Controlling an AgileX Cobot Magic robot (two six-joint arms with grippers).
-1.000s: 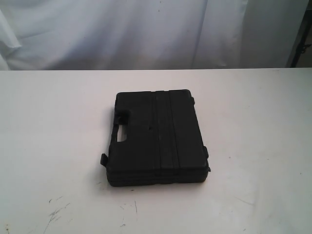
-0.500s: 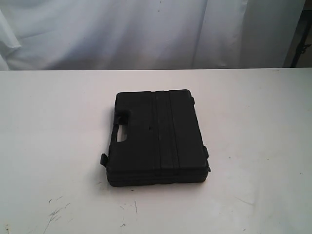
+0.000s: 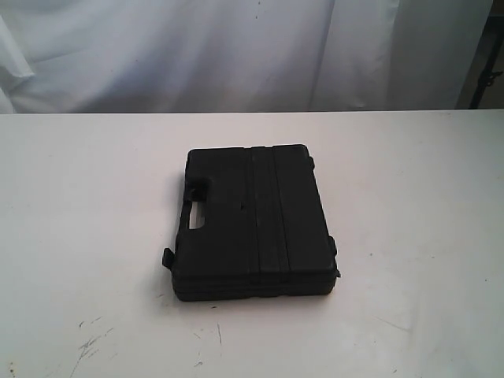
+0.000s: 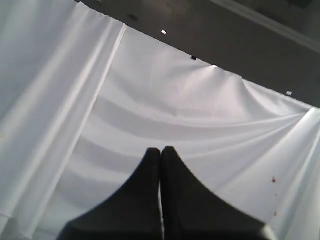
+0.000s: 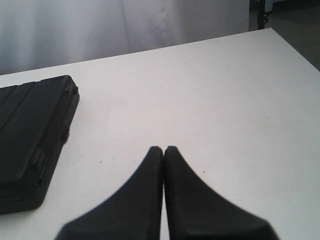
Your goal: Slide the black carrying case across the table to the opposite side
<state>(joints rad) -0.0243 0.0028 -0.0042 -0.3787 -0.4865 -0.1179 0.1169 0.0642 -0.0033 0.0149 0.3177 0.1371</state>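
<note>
The black carrying case (image 3: 252, 222) lies flat near the middle of the white table (image 3: 409, 205), its handle cut-out facing left. Neither arm shows in the exterior view. In the right wrist view my right gripper (image 5: 163, 149) is shut and empty, hovering over bare table (image 5: 210, 90), with one side of the case (image 5: 31, 137) off to the side, apart from the fingers. My left gripper (image 4: 160, 149) is shut too, holding nothing, and points at the white curtain (image 4: 165, 105); the case and table are out of that view.
A white curtain (image 3: 236, 55) hangs behind the table's far edge. Dark scuff marks (image 3: 90, 344) streak the near left of the tabletop. A dark stand (image 3: 487, 71) is at the far right, beyond the table.
</note>
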